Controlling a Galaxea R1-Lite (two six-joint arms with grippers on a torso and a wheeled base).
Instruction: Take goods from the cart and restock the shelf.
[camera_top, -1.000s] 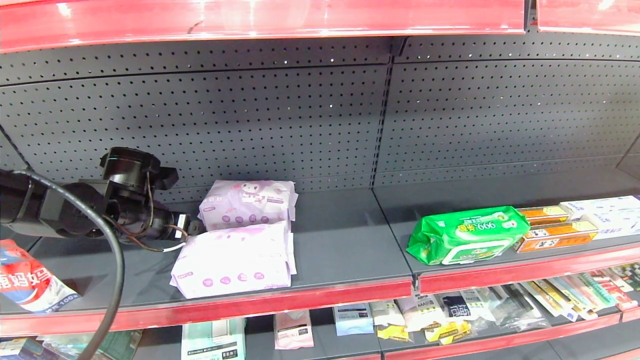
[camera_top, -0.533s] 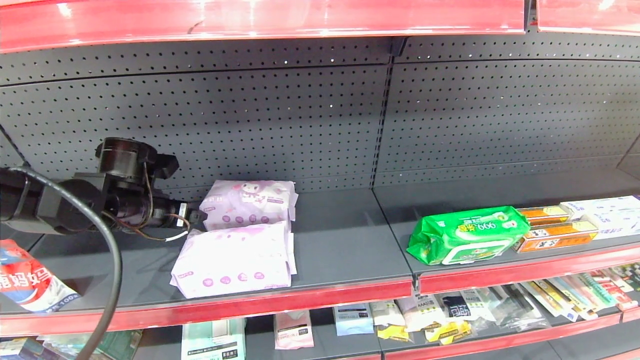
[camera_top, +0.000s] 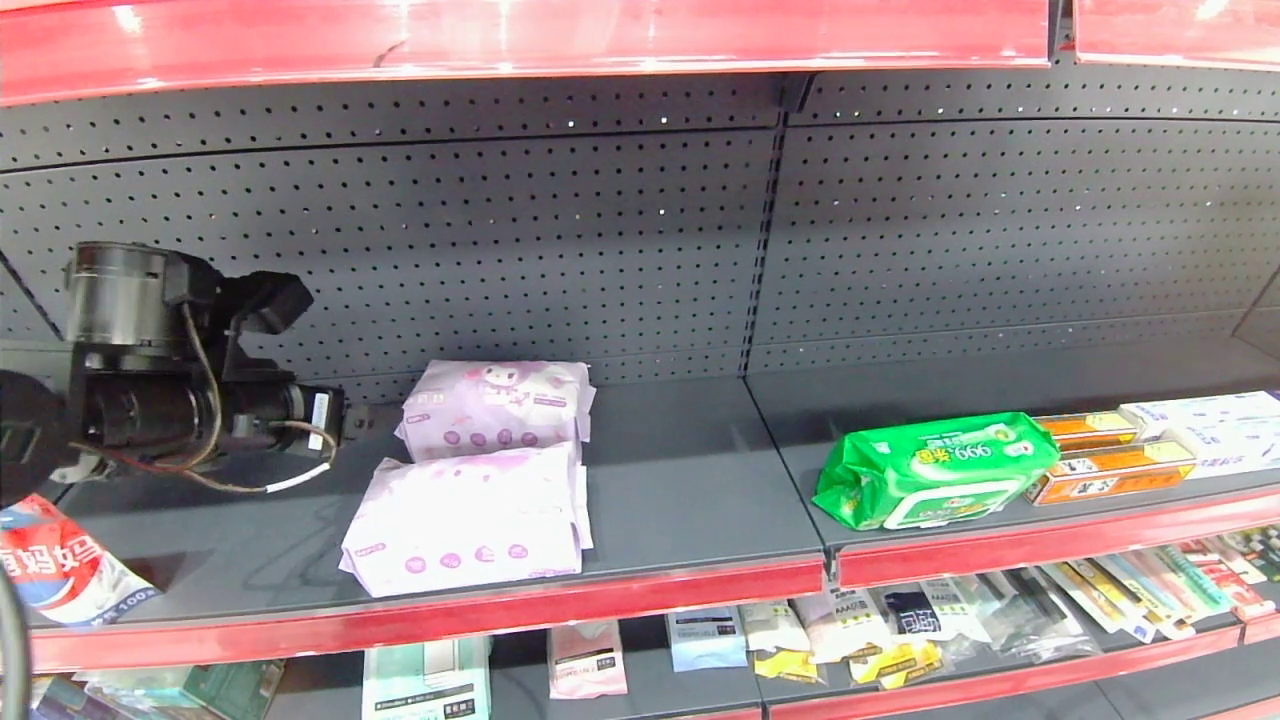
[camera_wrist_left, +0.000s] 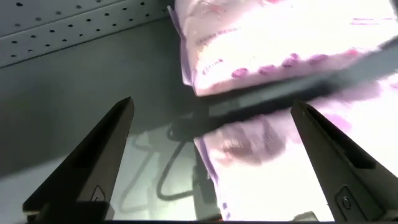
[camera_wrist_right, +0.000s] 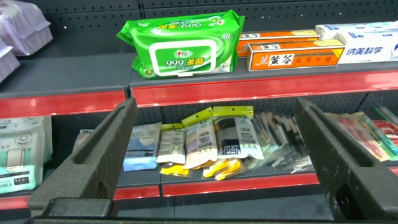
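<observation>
The left fingers (camera_wrist_left: 93, 162) spread wide, empty, beside 2 pink packs (camera_wrist_left: 280, 43); the right fingers (camera_wrist_right: 93, 162) equally wide, holding nothing.

Bare shelf deck (camera_top: 690, 480) between pink packs (camera_top: 470, 520) and green wipes pack (camera_top: 935, 468): wide lane for me. Pink packs lie close before my left claw (camera_wrist_left: 212, 106), blocking straight reach. Ample height above goods.

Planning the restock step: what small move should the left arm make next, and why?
Probably pull the left gripper back off the shelf to reload: it is open and empty, and the rear pink pack and front pink pack lie flat beside it.
</observation>
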